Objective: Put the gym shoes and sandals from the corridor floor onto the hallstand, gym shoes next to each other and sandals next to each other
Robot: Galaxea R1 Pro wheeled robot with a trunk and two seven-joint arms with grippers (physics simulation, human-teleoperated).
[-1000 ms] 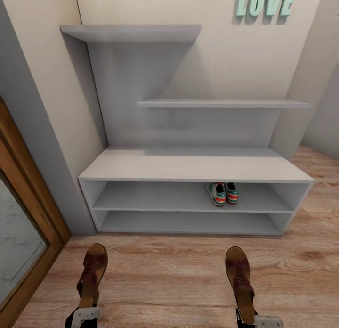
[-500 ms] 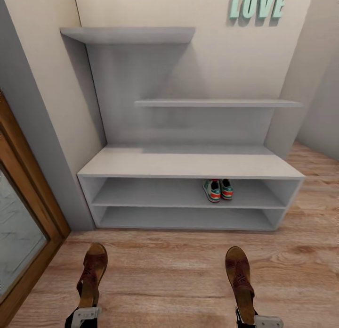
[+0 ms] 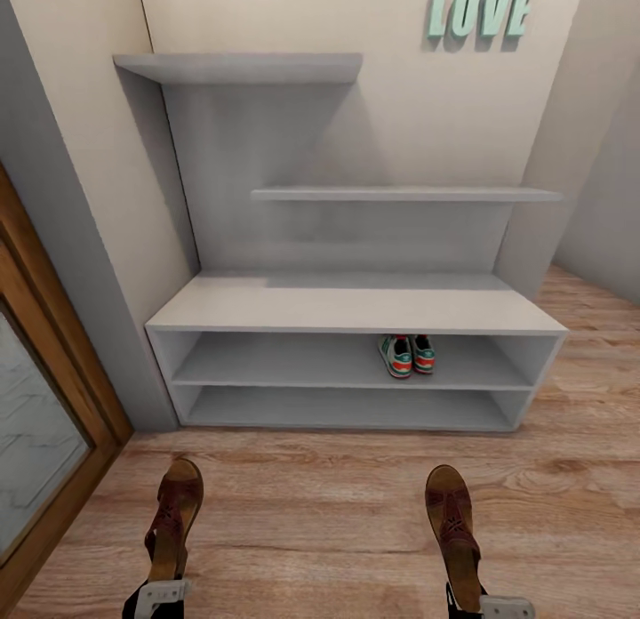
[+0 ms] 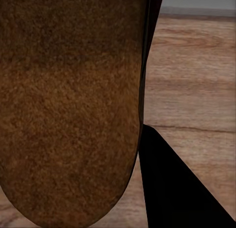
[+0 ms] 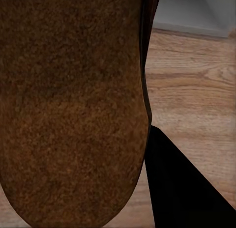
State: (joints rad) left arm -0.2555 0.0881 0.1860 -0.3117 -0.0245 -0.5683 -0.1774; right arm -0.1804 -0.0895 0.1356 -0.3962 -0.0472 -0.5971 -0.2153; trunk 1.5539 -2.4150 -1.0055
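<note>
gym shoes (image 3: pixel 401 355): 2, on hallstand (image 3: pixel 356 306) | sandals: 2, one gripped per end effector

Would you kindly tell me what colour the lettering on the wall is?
Pale mint green; the LOVE lettering shows best in the head view.

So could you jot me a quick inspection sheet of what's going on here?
Surface: wood-plank floor, bare in front of the rack.
Job's things: two gym shoes side by side on the hallstand upper open tier; left sandal and right sandal each carried by an arm.
Clutter: nothing seen.
Grippers: left gripper and right gripper each have jaws shut on a sandal's heel end.
Cables: nothing seen.
Surroundings: teal LOVE letters on the wall; wooden door frame at left.
</note>
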